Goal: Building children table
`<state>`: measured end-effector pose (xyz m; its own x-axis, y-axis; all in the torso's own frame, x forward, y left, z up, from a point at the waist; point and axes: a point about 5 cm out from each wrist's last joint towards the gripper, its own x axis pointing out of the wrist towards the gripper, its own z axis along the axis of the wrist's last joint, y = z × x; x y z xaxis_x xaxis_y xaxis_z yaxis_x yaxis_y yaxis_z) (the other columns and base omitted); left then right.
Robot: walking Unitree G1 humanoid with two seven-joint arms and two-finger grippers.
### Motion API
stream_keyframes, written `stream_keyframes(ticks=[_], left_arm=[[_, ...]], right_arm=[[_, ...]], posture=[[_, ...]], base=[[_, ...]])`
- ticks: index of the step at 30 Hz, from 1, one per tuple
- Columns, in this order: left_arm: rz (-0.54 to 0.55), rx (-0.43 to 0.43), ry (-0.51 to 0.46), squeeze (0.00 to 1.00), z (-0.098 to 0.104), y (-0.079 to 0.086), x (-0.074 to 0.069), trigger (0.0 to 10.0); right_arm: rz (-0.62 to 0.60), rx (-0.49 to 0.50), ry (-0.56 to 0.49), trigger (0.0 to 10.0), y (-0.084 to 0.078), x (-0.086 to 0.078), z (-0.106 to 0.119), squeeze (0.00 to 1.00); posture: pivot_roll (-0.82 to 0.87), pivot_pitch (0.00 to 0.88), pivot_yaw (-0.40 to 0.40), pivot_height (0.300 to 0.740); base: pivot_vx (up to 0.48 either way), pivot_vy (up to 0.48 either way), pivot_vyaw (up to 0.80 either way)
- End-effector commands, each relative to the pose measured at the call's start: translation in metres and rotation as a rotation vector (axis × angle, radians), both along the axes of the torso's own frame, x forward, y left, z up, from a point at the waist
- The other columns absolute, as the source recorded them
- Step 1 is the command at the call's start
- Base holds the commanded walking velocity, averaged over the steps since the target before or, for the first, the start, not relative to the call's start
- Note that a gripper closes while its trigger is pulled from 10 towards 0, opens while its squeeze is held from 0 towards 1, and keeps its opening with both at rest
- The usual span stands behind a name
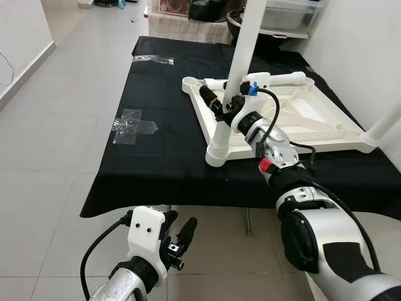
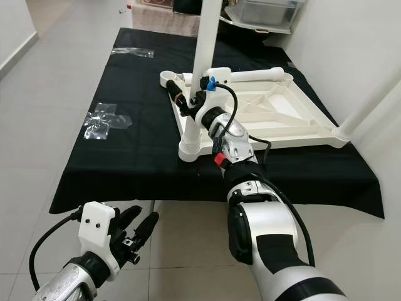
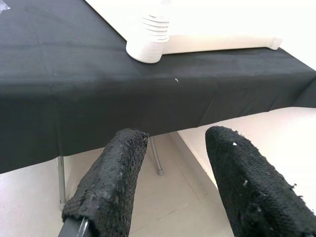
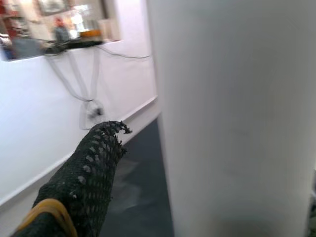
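Lying upside down on the black-draped table [image 1: 156, 169], the white children's tabletop [image 1: 294, 122] is resting with its ribbed underside facing up, occupying the right half of the table. A white table leg [image 1: 241, 56] is standing upright in the threaded corner socket [image 1: 219, 150] at the near-left corner of the tabletop, close to the table's front edge, and is tilting slightly toward the right as it rises. The right claw [image 1: 222, 103] is reaching forward over the table and has its fingers open around this leg a little above the socket, with one black finger on each side of the tube; in the right wrist view the leg [image 4: 232, 118] is standing clear of the meshed finger [image 4: 89, 173]. A second white leg [image 1: 385, 122] is rising at an angle from the near-right corner of the tabletop, and a third leg [image 1: 282, 78] is lying flat across the far edge of the tabletop. The far-left corner socket [image 1: 190, 82] is sitting open. The left claw [image 1: 178, 235] is hanging low in front of the table's near edge, above the tiled floor [image 1: 56, 125], with its fingers [image 3: 111, 182] released and parted. A crumpled piece of clear plastic wrap [image 1: 133, 125] is lying on the left part of the table, and another piece [image 1: 153, 59] is lying near the far-left corner.
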<state>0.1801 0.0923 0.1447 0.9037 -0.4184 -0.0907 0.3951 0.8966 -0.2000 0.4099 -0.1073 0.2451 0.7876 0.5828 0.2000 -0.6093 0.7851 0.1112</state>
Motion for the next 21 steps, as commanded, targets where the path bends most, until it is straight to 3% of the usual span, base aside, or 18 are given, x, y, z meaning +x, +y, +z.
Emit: stream_keyframes(ticks=[1,2,3,6,7,9,10,11,13,14,15,19,20,21], left_arm=[[0.003,0.006,0.020,0.00,-0.003,-0.002,-0.002,10.0],[0.003,0.006,0.020,0.00,-0.003,-0.002,-0.002,10.0],[0.006,0.007,0.021,0.00,-0.003,-0.002,-0.002,10.0],[0.006,0.007,0.021,0.00,-0.003,-0.002,-0.002,10.0],[0.009,0.007,0.021,0.00,-0.003,-0.002,-0.003,10.0],[0.009,0.006,0.021,0.00,-0.003,-0.002,-0.003,10.0],[0.012,0.003,0.018,0.00,-0.002,-0.002,-0.003,10.0],[0.012,0.003,0.018,0.00,-0.002,-0.002,-0.003,10.0],[0.033,-0.024,0.022,0.00,-0.001,0.000,-0.004,10.0],[0.064,-0.050,0.037,0.00,-0.002,0.003,-0.003,10.0],[0.080,-0.081,0.040,0.00,-0.001,0.006,-0.001,10.0],[0.126,-0.082,0.032,0.00,-0.001,0.013,0.005,10.0],[0.176,-0.063,0.016,0.00,0.000,0.019,0.011,10.0],[0.233,-0.033,0.004,0.00,0.000,0.026,0.016,10.0]], right_arm=[[0.204,-0.035,0.052,10.0,0.009,-0.004,-0.004,0.00],[0.204,-0.035,0.052,10.0,0.009,-0.004,-0.004,0.00],[0.303,-0.070,0.078,10.0,0.011,-0.007,-0.006,0.00],[0.303,-0.070,0.078,10.0,0.011,-0.007,-0.006,0.00],[0.283,-0.109,0.093,9.1,0.009,-0.005,-0.006,0.00],[0.256,-0.133,0.096,9.1,0.008,-0.003,-0.006,0.00],[0.197,-0.171,0.084,0.0,0.006,-0.001,-0.005,0.00],[0.197,-0.171,0.084,0.0,0.006,-0.001,-0.005,0.00],[0.029,-0.254,-0.012,0.0,0.005,0.004,0.003,0.00],[0.002,-0.215,-0.036,0.0,0.008,0.005,0.007,0.00],[-0.066,-0.245,-0.066,0.0,0.013,0.005,0.006,0.00],[-0.085,-0.235,-0.085,0.0,0.020,0.002,-0.001,0.00],[-0.104,-0.191,-0.038,2.4,0.020,0.000,-0.015,0.00],[-0.102,-0.110,-0.017,10.0,0.019,-0.005,-0.025,0.00]], posture=[[0.14,0.118,-0.168,0.740],[0.14,0.118,-0.168,0.740],[0.15,0.123,-0.170,0.740],[0.15,0.123,-0.170,0.740],[0.15,0.126,-0.175,0.740],[0.15,0.126,-0.175,0.740],[0.15,0.126,-0.175,0.740],[0.15,0.126,-0.175,0.740],[0.13,0.134,-0.175,0.740],[0.13,0.134,-0.175,0.740],[0.11,0.133,-0.168,0.740],[0.10,0.112,-0.167,0.740],[0.12,0.088,-0.166,0.740],[0.13,0.079,-0.158,0.740]], base=[[0.000,0.000,0.00],[0.000,0.000,0.00],[0.000,0.000,0.00],[0.000,0.000,0.00],[0.000,0.000,0.00],[0.000,0.000,0.00],[0.000,0.000,0.00],[0.000,0.000,0.00],[0.000,0.000,0.00],[0.000,0.000,0.00],[0.000,0.000,0.00],[0.000,0.000,0.00],[0.000,0.000,0.00],[0.000,0.000,0.00]])
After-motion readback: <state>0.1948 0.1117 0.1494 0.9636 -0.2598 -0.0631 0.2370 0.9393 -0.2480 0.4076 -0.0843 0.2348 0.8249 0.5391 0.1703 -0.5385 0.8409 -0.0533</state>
